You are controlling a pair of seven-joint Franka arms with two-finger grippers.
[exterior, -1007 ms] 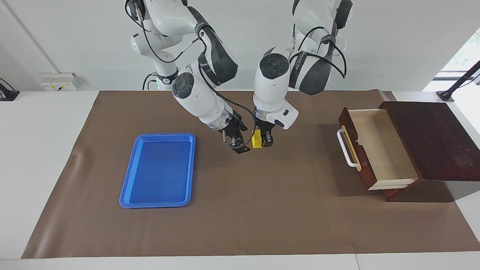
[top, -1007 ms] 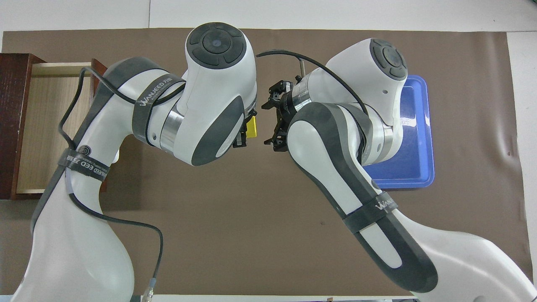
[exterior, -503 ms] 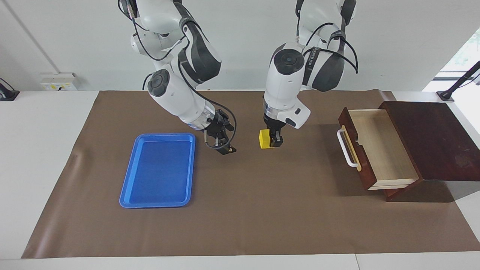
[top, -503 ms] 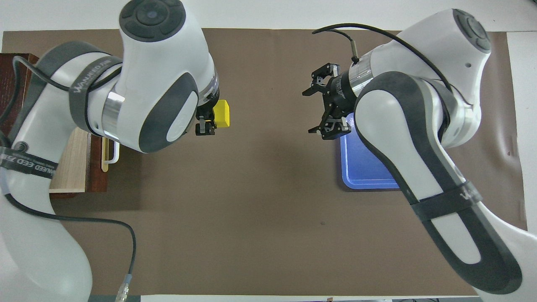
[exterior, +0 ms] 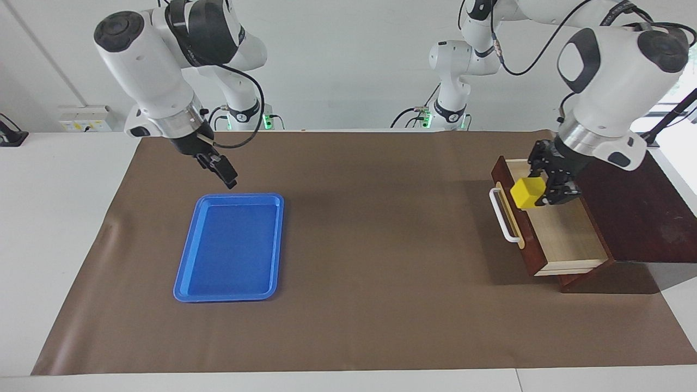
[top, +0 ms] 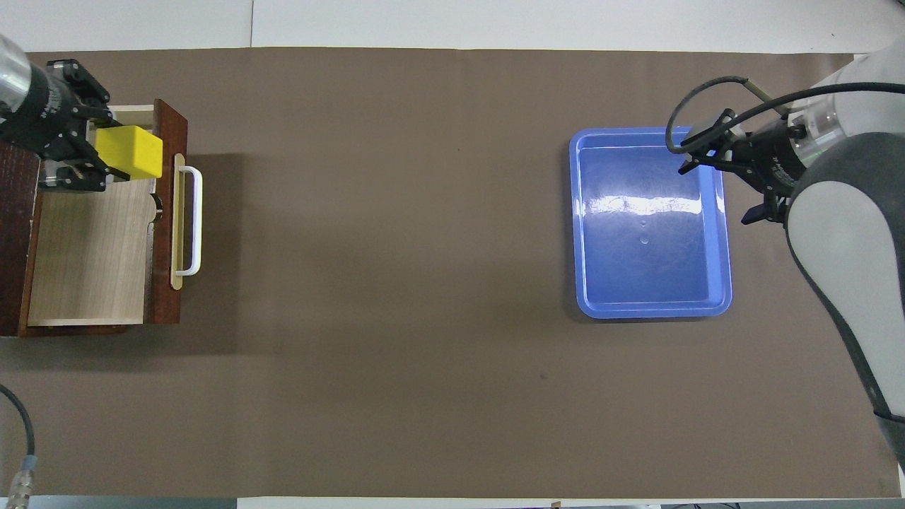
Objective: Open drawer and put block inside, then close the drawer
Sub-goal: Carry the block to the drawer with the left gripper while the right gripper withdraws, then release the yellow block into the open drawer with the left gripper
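Since the earlier frames, the left arm has carried the block point(exterior: 527, 193) from mid-tabletop to the open drawer point(exterior: 561, 228), while the right arm has pulled back toward its own end. The left end effector point(exterior: 546, 188) pinches the block in the air, over the drawer's pale interior just inside the front panel with the white handle point(exterior: 500, 216). Judging by this, the coming move is a straight descent and release, since the cavity lies directly below. The right end effector point(exterior: 219, 167) is moving away with fingers spread over the blue tray's point(exterior: 228, 247) right side.
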